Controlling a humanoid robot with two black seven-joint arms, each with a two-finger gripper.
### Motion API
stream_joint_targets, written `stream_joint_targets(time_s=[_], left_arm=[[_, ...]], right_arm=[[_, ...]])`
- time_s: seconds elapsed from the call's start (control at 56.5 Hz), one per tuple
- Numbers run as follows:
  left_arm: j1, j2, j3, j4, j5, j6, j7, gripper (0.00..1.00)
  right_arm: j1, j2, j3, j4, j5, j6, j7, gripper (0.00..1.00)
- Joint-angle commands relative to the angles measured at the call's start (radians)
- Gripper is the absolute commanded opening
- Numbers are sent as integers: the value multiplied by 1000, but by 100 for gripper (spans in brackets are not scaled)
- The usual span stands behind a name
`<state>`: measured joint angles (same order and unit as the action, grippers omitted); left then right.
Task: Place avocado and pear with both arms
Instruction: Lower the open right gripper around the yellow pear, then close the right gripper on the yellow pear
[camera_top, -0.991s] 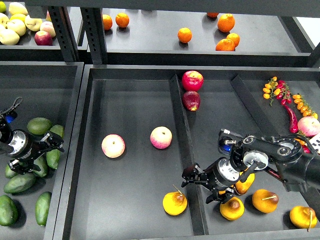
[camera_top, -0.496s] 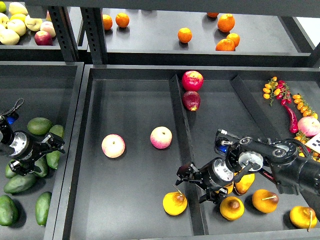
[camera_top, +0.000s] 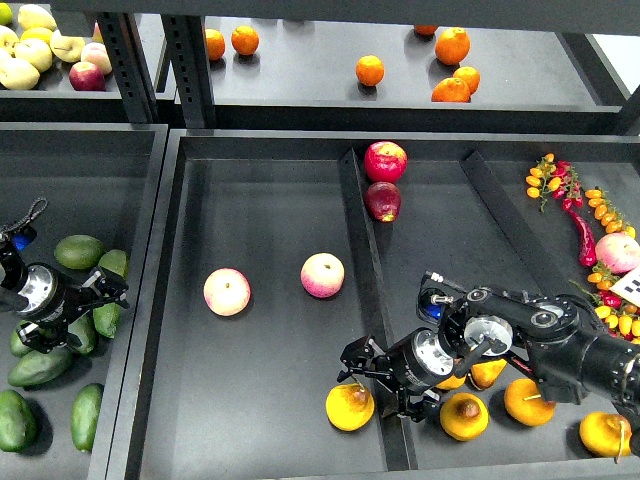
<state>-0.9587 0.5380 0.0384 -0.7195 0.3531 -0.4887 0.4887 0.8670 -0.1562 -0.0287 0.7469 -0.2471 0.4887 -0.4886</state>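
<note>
The pear (camera_top: 350, 408), yellow-orange with a brown bruise and a thin stem, lies at the front right corner of the middle tray (camera_top: 270, 400). My right gripper (camera_top: 368, 385) is open. It reaches left over the divider (camera_top: 365, 260) and hangs just above and to the right of the pear, with its upper finger by the stem. My left gripper (camera_top: 85, 312) is open over the pile of avocados in the left tray. A dark green avocado (camera_top: 82, 334) lies partly hidden between its fingers. I cannot tell whether the fingers touch it.
Two pink-yellow apples (camera_top: 227, 291) (camera_top: 322, 275) lie in the middle tray. Two red apples (camera_top: 385, 161) sit at the back of the right compartment. Several more pears (camera_top: 529, 401) lie under my right arm. Lighter avocados (camera_top: 78, 251) fill the left tray. Chillies and small tomatoes (camera_top: 570, 195) are at far right.
My right gripper has moved left and down across the divider toward the pear, still open. My left gripper has hardly moved.
</note>
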Motion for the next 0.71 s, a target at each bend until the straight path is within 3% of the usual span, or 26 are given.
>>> stream_joint_targets(time_s=[0.0, 0.69], left_arm=[[3, -1, 0, -2, 1, 0, 0, 98], [8, -9, 0, 0, 1, 0, 0, 98]], right_arm=[[0, 6, 3, -9, -14, 0, 0, 100], [-16, 9, 50, -73, -26, 0, 0, 100]])
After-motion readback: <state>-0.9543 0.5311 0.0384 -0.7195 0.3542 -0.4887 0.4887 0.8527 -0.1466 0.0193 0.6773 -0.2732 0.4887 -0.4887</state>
